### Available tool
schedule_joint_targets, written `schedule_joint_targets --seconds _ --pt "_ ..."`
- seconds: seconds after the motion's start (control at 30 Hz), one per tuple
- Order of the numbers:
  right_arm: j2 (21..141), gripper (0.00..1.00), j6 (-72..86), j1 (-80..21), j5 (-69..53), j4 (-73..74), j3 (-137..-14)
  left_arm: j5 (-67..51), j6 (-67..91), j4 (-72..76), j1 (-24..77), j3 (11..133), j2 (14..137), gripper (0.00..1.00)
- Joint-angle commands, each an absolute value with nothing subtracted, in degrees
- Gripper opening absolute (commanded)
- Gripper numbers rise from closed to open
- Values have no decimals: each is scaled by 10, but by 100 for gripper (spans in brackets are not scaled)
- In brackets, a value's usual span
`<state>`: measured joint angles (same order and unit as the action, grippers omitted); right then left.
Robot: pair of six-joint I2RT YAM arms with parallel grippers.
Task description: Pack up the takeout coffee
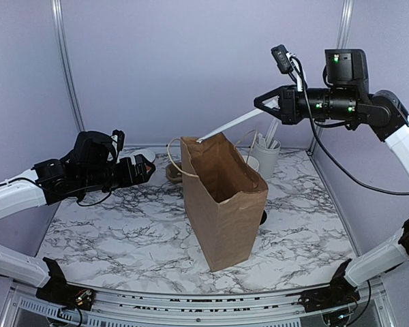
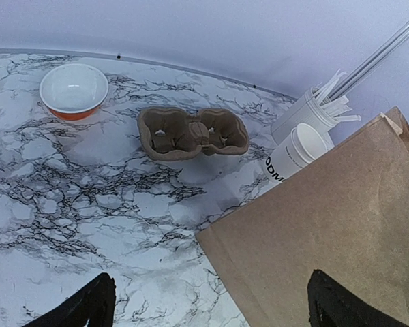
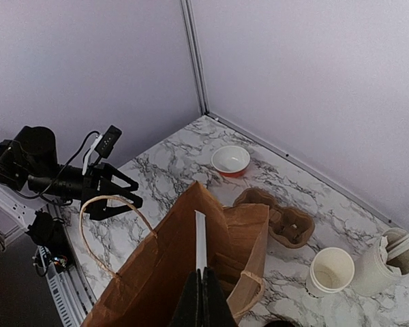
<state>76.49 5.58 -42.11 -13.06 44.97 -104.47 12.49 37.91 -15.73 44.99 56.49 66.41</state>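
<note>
our white paper cup point(image 2: 296, 151) sits near the far edge of the tabletop point(image 2: 88, 204), just behind the bag point(image 1: 225, 204). it looks light and crushable, so we'd squeeze mid-wall gently. left fingers point(image 2: 88, 306) are wide, right fingers point(image 3: 203, 300) pinch a stirrer point(image 3: 200, 238).

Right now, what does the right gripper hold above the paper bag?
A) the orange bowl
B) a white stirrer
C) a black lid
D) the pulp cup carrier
B: the right gripper is shut on a white stirrer, which points out over the open top of the brown paper bag.
</note>
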Motion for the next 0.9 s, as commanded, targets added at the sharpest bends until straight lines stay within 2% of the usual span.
schedule_joint_targets --seconds 0.0,0.4,0.47,0.57,0.63,0.73,0.87 --pt "772 3 34 -441 -93 494 -1079 125 377 -142 446 566 661 99" --pt "787 24 31 -449 -97 492 -1083 128 376 -142 446 563 662 99" --pt "784 36 35 -449 -84 481 -1077 128 376 -142 446 562 661 99" --pt "778 66 41 -449 -42 456 -1058 135 372 -142 446 560 659 99" --pt "779 80 46 -448 -12 445 -1052 139 369 -142 444 559 655 99" --pt "775 94 54 -438 22 426 -1042 141 367 -144 439 556 650 99" --pt "745 100 74 -379 13 372 -989 149 369 -153 426 552 644 99"
